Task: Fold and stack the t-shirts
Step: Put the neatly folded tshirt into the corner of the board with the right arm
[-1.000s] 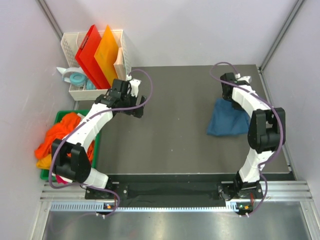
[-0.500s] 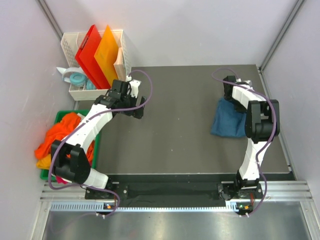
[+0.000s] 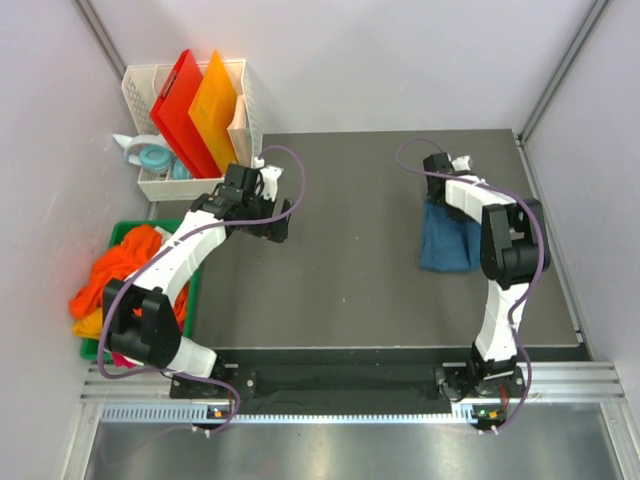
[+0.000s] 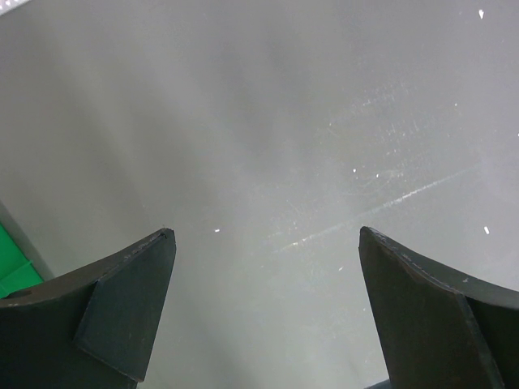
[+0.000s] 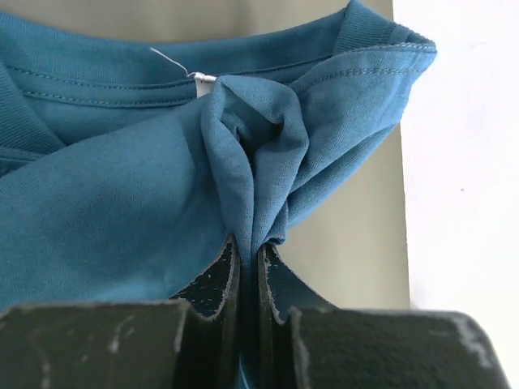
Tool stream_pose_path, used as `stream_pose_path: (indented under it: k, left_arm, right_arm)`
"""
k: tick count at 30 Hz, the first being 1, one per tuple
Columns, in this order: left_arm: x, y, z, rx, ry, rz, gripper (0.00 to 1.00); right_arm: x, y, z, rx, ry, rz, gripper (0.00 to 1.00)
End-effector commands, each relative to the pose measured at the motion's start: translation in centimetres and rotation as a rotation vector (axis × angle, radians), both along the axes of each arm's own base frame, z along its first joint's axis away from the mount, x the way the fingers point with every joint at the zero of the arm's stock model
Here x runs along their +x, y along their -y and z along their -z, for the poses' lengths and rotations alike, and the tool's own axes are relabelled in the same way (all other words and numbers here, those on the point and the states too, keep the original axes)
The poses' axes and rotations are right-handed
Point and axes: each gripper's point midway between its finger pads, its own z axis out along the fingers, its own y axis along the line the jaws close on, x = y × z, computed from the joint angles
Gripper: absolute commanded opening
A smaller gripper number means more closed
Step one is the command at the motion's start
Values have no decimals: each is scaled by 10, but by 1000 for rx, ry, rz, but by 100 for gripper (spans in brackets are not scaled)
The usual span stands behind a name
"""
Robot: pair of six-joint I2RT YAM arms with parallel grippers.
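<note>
Right claw (image 5: pixel 247 247): jaws pressed together on a pinch of the teal-blue t-shirt (image 5: pixel 122 203). The fabric bunches into a raised fold just ahead of the fingertips. Beyond that fold runs the collar band, with a small white thread loop at its seam. Most of the cloth spreads to the claw's left. To its right is a strip of table, then a pale surface.

From above, the right claw (image 3: pixel 437 192) sits at the far end of the teal-blue t-shirt (image 3: pixel 447 238). The shirt lies fairly smooth on the dark table (image 3: pixel 350 250) in a rough rectangle that trails from the claw back toward the arm bases.

Left claw (image 4: pixel 263 243): jaws spread wide with nothing between them, only bare grey table below. It does not touch the surface. A sliver of green shows at its lower left.

From above, the left claw (image 3: pixel 277 222) is over the left part of the table, well apart from the teal-blue shirt. Back toward the arm bases and to its left, a green bin (image 3: pixel 187 290) holds heaped orange t-shirts (image 3: pixel 115 265) that spill over the outer rim. Further out on that side, a white basket (image 3: pixel 140 85) holds a red board (image 3: pixel 178 105) and an orange board (image 3: pixel 215 100), both leaning.
</note>
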Motion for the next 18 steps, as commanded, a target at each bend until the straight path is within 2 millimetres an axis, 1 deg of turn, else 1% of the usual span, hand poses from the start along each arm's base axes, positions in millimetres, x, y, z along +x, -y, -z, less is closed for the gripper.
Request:
stream_pose_path:
  k: [1,2,5,9,11,14,18]
  left_arm:
    - [-1,0,-9,-25,41,-3,99]
    - [-1,0,-9,-23,39,-4,99]
    - [0,-2,-9,-18,41,-9,99]
    - [-1,-3,-7,-13,36,-9,99]
    - [-1,-3,-7,-12,37,-10,99]
    - [-1,-3,-6,-7,33,-9,99]
    - [-1,-3,-4,-7,29,-8,99]
  right_arm:
    - [12,6,-2,6,21,7,0]
    - [13,17,-8,-30,28,46,0]
    - [5,40,-4,-76,-3,116,0]
    - [1,60,-1,-61,-9,169,0]
    - [1,69,-4,-58,2,191,0]
    - [1,79,-2,-55,-2,219,0]
    - [2,80,-1,-57,-5,224,0]
